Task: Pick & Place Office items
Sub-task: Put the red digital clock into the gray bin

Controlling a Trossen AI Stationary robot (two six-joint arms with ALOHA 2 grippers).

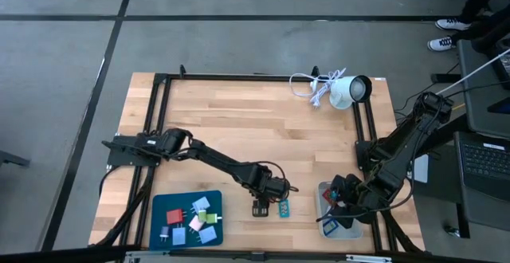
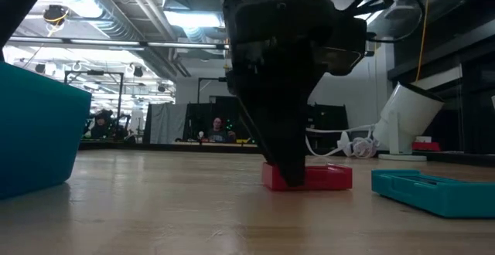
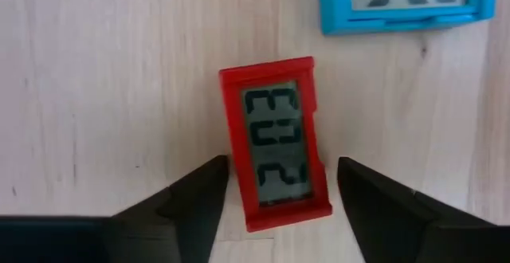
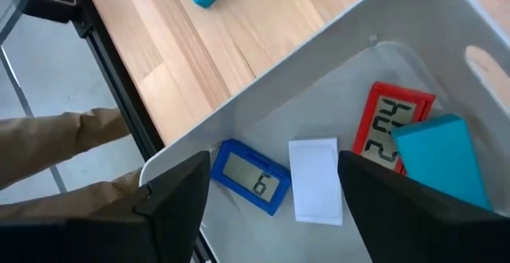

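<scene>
Red clock (image 3: 276, 153) sits between the left gripper's (image 3: 279, 203) parted fingers, ungrabbed; several pieces fill the white bin (image 4: 335, 64) under the open right gripper (image 4: 271, 207), more wait on the blue tray (image 1: 159, 207), lower left.

Work surface: light wooden table (image 1: 239, 127) inside a black frame. Resting directly on it: white lamp (image 1: 348, 90) with coiled cord at 1 o'clock; blue tray (image 1: 159, 233) of small coloured pieces at 7 o'clock; red digital clock (image 3: 276, 152) and teal clock (image 1: 284, 208) lying flat near 6 o'clock; grey bin (image 1: 323, 193) at 5 o'clock.
</scene>
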